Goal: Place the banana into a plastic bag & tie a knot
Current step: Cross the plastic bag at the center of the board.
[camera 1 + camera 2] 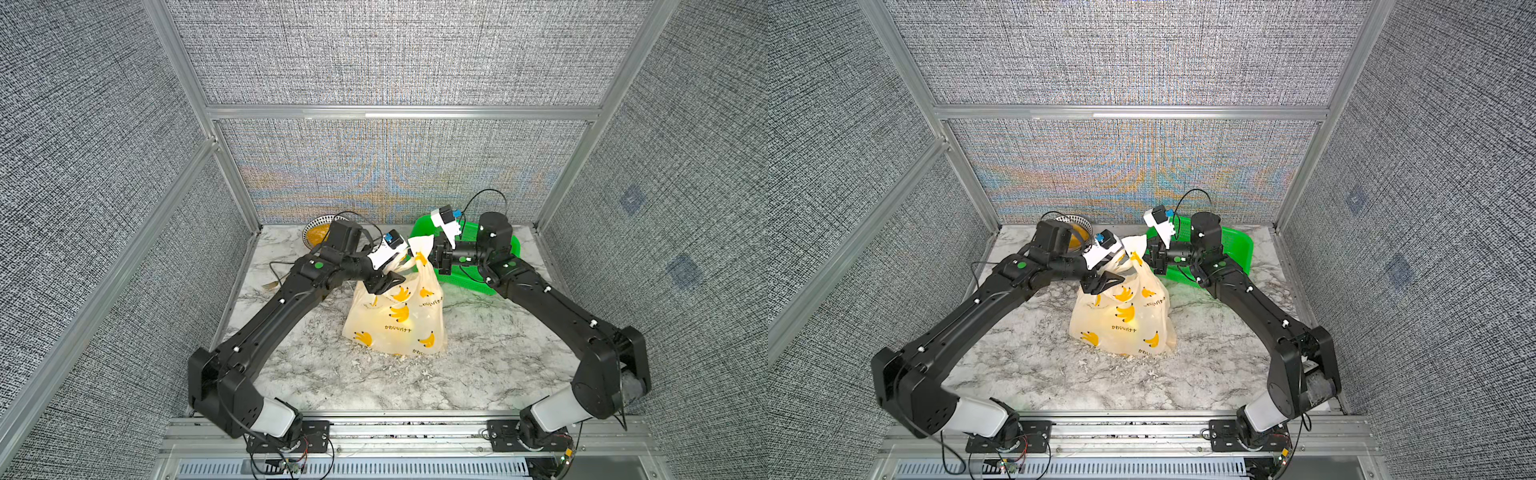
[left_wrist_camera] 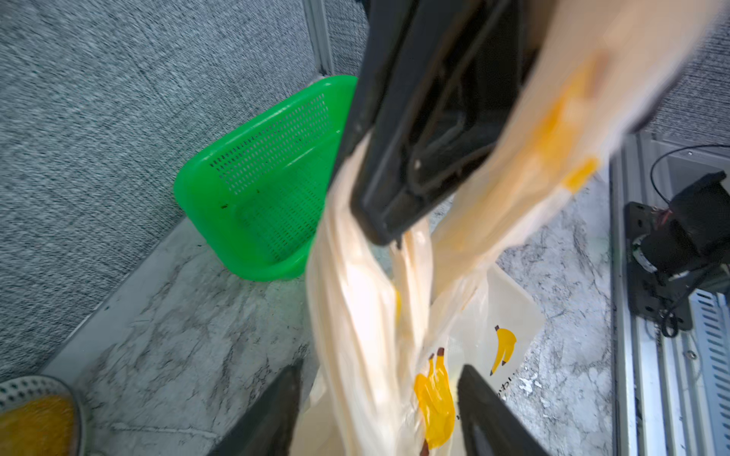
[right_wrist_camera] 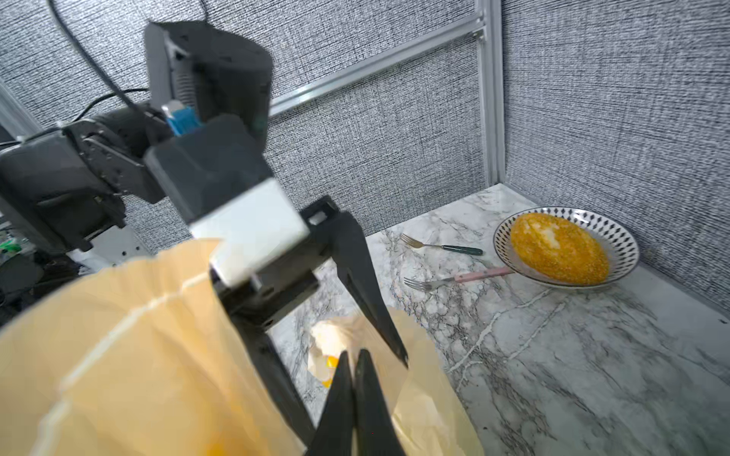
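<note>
left tool (image 2: 381, 367): gaping wide, straddling the twisted handles of the plastic bag (image 1: 395, 328), gripping nothing
right tool (image 3: 351, 355): pinching shut on one handle strip
plastic bag: standing on the tabletop (image 1: 291, 374), beneath both tools
banana (image 1: 409, 323): glowing yellow through the bag wall

Legible marking is confined to the plastic bag (image 1: 376, 320). In both top views its front panel bears dark Japanese lettering, かわいいバナナ, in one line across the middle below a printed banana bunch. The same phrase recurs aslant on the upper right of the panel and is only partly legible there. A third instance at the lower right edge reads かわい before the fold cuts it off. The left wrist view shows the opening characters, blurred, beside a printed banana.
</note>
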Controlling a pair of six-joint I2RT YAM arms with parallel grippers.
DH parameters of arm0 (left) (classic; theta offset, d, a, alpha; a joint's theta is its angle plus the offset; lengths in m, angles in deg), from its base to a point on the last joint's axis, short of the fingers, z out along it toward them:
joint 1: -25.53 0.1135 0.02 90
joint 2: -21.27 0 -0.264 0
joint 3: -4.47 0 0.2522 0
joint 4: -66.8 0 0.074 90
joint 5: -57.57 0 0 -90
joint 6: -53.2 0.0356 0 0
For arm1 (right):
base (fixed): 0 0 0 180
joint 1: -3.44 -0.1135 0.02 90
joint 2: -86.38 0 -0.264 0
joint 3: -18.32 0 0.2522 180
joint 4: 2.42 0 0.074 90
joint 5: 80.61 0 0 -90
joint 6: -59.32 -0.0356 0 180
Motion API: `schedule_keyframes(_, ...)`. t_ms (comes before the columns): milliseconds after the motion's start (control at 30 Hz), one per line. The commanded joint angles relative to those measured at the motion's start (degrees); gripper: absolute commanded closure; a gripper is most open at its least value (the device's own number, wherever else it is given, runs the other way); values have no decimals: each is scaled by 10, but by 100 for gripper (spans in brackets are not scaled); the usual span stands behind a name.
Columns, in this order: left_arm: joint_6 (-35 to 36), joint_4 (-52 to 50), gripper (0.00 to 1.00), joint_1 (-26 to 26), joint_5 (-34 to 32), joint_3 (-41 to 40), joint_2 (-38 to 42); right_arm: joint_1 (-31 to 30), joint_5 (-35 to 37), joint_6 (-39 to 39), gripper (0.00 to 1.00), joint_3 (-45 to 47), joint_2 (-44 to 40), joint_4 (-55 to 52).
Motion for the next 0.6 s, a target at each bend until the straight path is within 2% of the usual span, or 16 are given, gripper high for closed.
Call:
schedule_keyframes(0,-68,75,1,1,-65,-42,57,0,44,-41,100,13,-9,48)
schedule_keyframes(100,-107,108,1,-1,-54,-62,112,0,70,-54,100,21,-15,57)
schedule_keyframes(200,-140,113,1,-8,-35,-33,122,0,75,-68,100,28,-16,71)
schedule_keyframes(300,-185,88,1,-15,-37,37,79,-4,82,-74,100,37,-19,82)
schedule_keyframes(400,-193,69,1,-23,-39,91,35,-6,88,-76,100,46,-24,87)
schedule_keyframes(567,-219,95,1,-28,64,126,-15,-7,90,-76,100,61,-35,89)
